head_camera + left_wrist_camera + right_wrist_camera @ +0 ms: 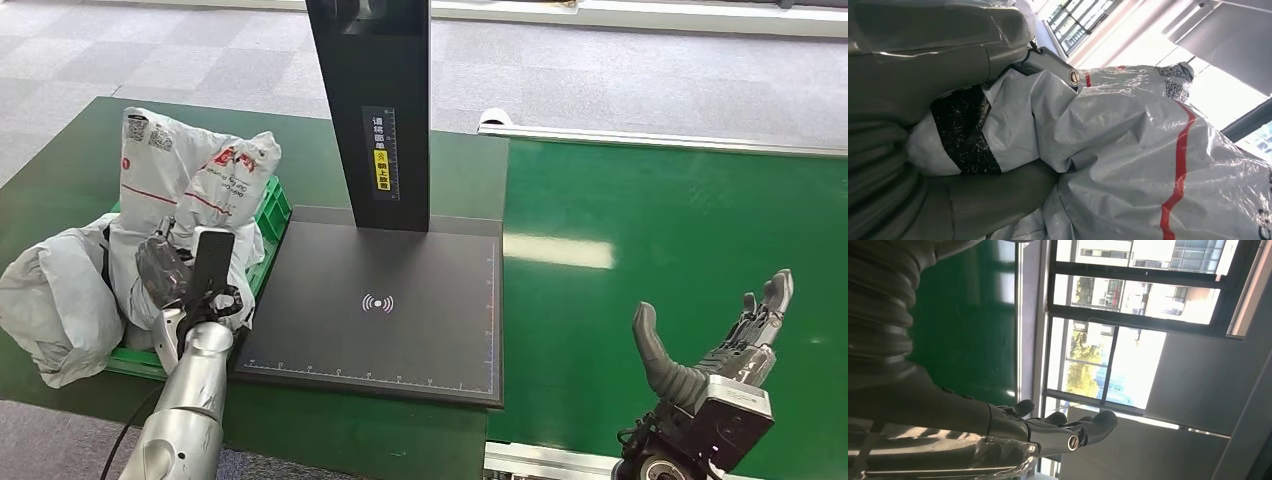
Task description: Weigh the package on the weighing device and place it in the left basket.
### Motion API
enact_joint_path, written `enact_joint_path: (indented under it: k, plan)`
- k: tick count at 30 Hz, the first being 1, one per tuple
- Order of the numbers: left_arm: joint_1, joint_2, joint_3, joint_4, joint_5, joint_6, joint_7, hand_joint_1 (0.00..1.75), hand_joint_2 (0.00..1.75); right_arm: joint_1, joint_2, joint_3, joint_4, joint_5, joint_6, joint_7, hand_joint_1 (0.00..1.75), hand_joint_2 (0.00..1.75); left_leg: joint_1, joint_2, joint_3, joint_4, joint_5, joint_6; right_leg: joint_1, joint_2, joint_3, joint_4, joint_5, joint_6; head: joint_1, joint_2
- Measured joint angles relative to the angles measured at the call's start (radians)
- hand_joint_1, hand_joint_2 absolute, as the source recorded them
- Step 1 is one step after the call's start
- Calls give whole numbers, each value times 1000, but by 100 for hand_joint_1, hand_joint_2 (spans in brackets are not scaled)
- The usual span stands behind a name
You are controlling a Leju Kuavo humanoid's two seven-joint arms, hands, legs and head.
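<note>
Note that the left hand (185, 275) is already at the green basket (272, 215), its fingers wrapped around a grey-white package (190, 185) that stands tall among the others there. The grip looks firm, though bag folds hide most of it. The weighing device (380, 310) lies just to that hand's right. The right hand (715, 345) hovers spread and empty, well apart over the green belt (660, 220).

We see the basket (275, 215) mostly hidden under packages (190, 180); the left hand (185, 275) partly buries itself among them, grip unclear.
</note>
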Motion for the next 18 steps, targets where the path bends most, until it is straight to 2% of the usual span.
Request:
enact_joint_path:
  k: [7,11,14,16,18]
  plan:
    - [-4,-8,30,-4,1,1,-3,175,175,0,0,0,3,0,0,0,0,175,0,0,0,0,0,0,0,0,0,0,0,0,0,0]
    - [-5,-12,62,-8,32,1,-47,172,175,1,0,0,4,0,-10,0,0,175,0,0,0,0,0,0,0,0,0,0,0,0,0,0]
    - [-6,-12,99,-15,63,1,-81,153,175,5,0,-1,4,-3,-17,-1,0,175,0,1,0,0,0,0,0,0,0,0,0,0,0,0]
    - [-8,-12,122,-21,65,1,-86,128,175,9,0,-1,4,-5,-21,-1,0,175,0,0,0,0,0,0,0,1,-1,0,0,0,0,0]
    - [-9,-12,139,-28,50,1,-78,125,175,13,0,-1,4,-6,-25,-2,0,175,0,1,0,0,0,0,0,0,-1,0,0,0,0,0]
